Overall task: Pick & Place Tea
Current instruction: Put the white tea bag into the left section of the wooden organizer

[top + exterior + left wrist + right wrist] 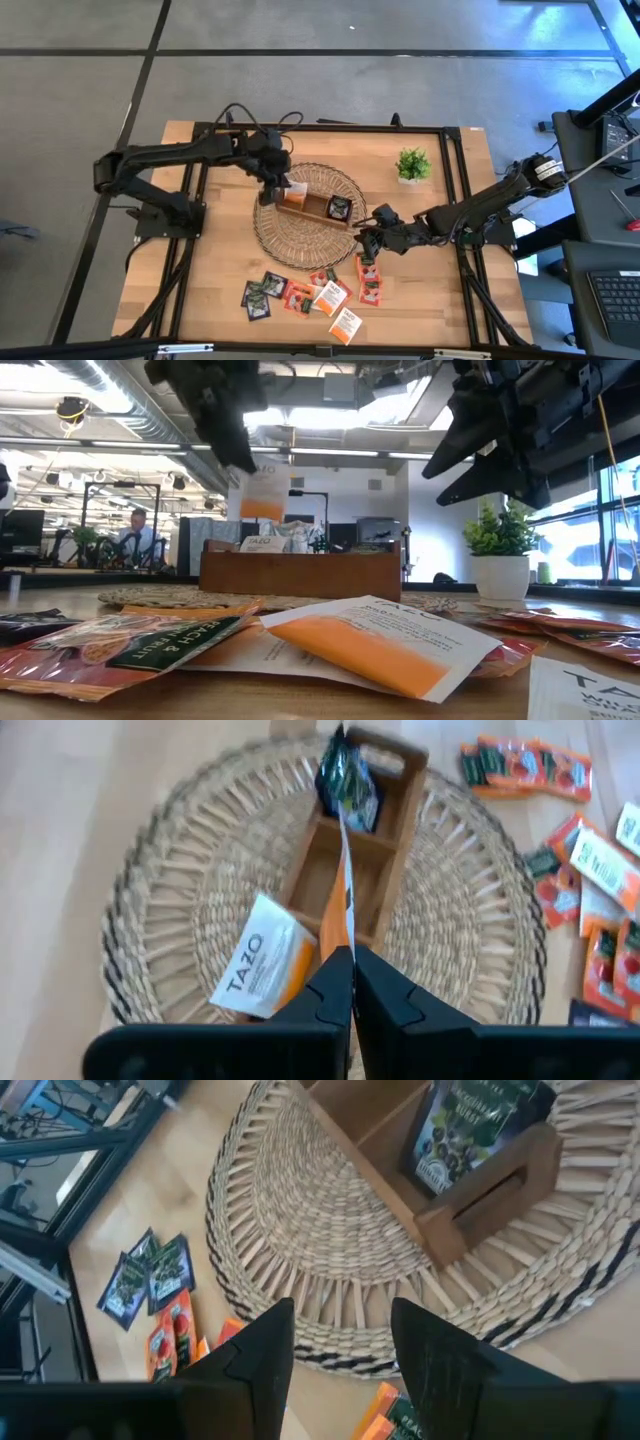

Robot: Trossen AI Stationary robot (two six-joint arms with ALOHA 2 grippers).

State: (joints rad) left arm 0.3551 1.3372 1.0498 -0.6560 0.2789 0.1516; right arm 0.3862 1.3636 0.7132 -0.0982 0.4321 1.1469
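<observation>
the white-and-orange square paper tea sachet (343,910) hangs edge-on from the left gripper (352,982), whose fingers are pressed together on its upper edge; in the low view the same sachet (262,493) is up in the air above the brown wooden three-compartment tray (300,573). step in hand, as i judge it: carrying this sachet to a tray compartment, release not yet made. a second white-and-orange sachet (262,960) leans in the compartment at one end of the tray (395,840), a dark green-black sachet (468,1130) stands in the one at the other end, and the middle one looks empty. the tray sits on a round woven straw mat (300,235). the rest of the tea lies loose on the light wooden table (440,300) along its near edge: dark sachets (262,292), orange and white ones (330,297), red ones (370,280). the right gripper (342,1342) hovers over the mat's rim between tray and pile, jaws spread, nothing between them. next move, my guess: the left lowers into the free compartment and lets go; the right drops onto a loose sachet. hard to make out: which compartment lies under the held sachet, since it shows only edge-on, and the exact count in the overlapping pile. a small green potted plant (412,165) stands at the far side of the table.
</observation>
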